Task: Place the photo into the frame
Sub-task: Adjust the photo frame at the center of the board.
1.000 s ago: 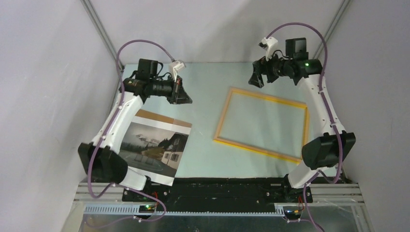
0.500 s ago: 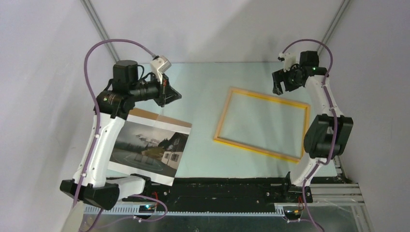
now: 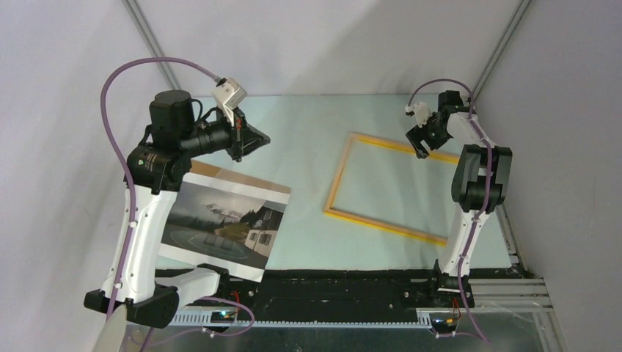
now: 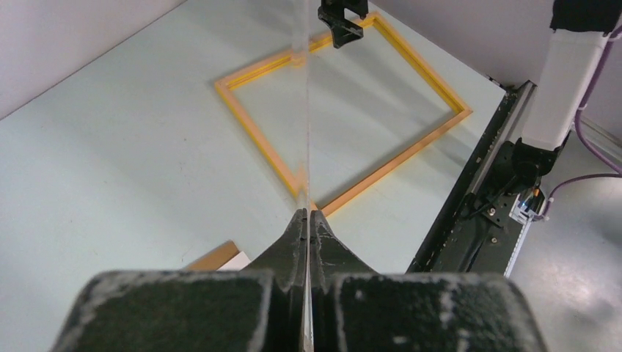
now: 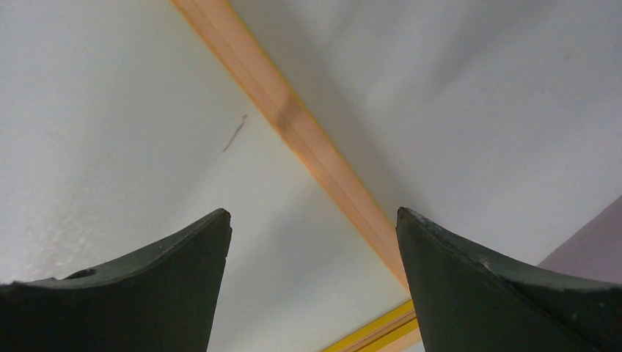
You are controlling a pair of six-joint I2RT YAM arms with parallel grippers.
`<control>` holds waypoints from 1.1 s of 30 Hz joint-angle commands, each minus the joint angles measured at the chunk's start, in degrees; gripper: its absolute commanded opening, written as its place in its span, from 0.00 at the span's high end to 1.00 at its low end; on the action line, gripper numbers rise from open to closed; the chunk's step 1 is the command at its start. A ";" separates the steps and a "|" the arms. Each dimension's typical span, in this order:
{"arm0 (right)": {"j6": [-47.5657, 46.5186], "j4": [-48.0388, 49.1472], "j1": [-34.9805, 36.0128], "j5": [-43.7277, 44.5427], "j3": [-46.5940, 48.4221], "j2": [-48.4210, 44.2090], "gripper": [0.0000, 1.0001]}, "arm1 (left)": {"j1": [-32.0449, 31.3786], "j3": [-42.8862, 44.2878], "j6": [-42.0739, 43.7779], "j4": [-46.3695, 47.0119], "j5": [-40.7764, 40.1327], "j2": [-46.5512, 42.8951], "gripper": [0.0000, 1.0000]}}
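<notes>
Overhead, the photo (image 3: 224,224) lies flat in the lower left of the view. It sits on a brown backing board (image 3: 227,177), which shows as a strip along the print's upper edge. The raised left arm crosses in front of the print's left side. The frame (image 3: 336,183) lies flat on the pale table (image 3: 308,147), right of centre and well apart from the photo.

The left gripper (image 3: 253,138) hangs in the air in the upper left, above the photo's top corner, pointing right toward the frame. In its wrist view the fingers (image 4: 293,242) are pressed together. A thin clear sheet (image 4: 304,110), seen edge-on, runs from their tips straight up through the picture, and the frame's orange edges (image 4: 253,125) look bent where it crosses them. The board's brown corner (image 4: 216,257) peeks out at lower left.

The right gripper (image 3: 424,139) sits in the upper right of the overhead view, over the frame's upper edge near its right corner. Its wrist view shows the gripper (image 5: 314,213) with fingers spread wide and holding nothing. The frame's wooden bar (image 5: 293,125) runs diagonally between them. I cannot tell whether the tips touch the table.
</notes>
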 commanded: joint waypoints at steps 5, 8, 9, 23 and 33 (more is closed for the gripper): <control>-6.50 0.00 -0.71 2.88 8.68 6.64 0.15 | 0.18 3.76 -1.39 1.78 0.07 -0.47 1.00; -6.88 -3.37 -1.10 2.09 11.92 9.71 0.16 | 0.29 4.27 -1.40 1.82 -0.02 -0.12 1.00; -6.97 -4.00 -1.16 1.71 13.21 10.20 0.18 | 0.30 4.44 -1.34 1.79 -0.05 0.07 1.00; -2.69 -11.07 -2.84 -3.76 15.88 13.55 0.57 | 0.41 8.59 -1.18 1.89 -1.30 2.23 1.00; 13.20 -9.99 -4.73 -4.99 12.41 10.88 0.94 | 0.40 12.02 -3.55 2.49 -0.56 5.71 1.00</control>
